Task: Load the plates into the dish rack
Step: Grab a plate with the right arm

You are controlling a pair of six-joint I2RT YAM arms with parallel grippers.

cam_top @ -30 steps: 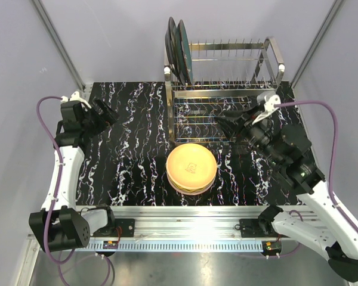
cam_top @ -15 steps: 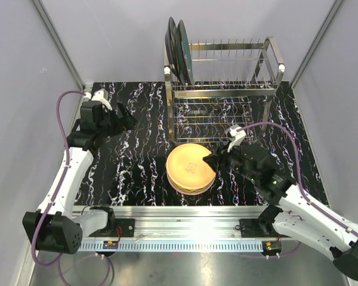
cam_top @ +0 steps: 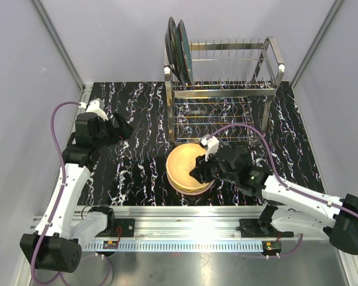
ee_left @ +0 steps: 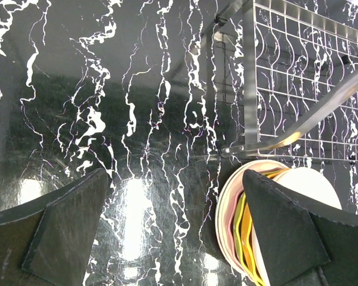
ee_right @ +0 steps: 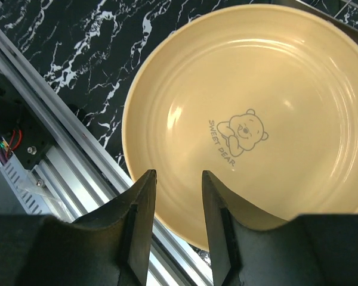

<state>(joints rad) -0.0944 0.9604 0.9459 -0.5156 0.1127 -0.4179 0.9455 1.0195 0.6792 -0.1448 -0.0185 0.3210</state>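
A stack of plates [cam_top: 180, 162] lies on the black marble table, a cream-yellow bear plate [ee_right: 250, 119] on top. The pink, green and orange rims below it show in the left wrist view [ee_left: 237, 221]. Three dark plates [cam_top: 178, 50] stand at the left end of the chrome dish rack [cam_top: 227, 83]. My right gripper [cam_top: 197, 171] hovers over the top plate's near rim, with its jaws [ee_right: 178, 176] open a narrow gap and empty. My left gripper [cam_top: 123, 126] is wide open and empty [ee_left: 173, 226] above the table, left of the stack.
The rack's lower wire tier [ee_left: 298, 89] reaches toward the stack. An aluminium rail [cam_top: 185, 217] runs along the table's near edge, close under the right gripper [ee_right: 53, 113]. Grey walls enclose the table on both sides.
My right arm has swung from the rack's front down and left, over the plate stack. My left arm has shifted a little right and toward the near edge.
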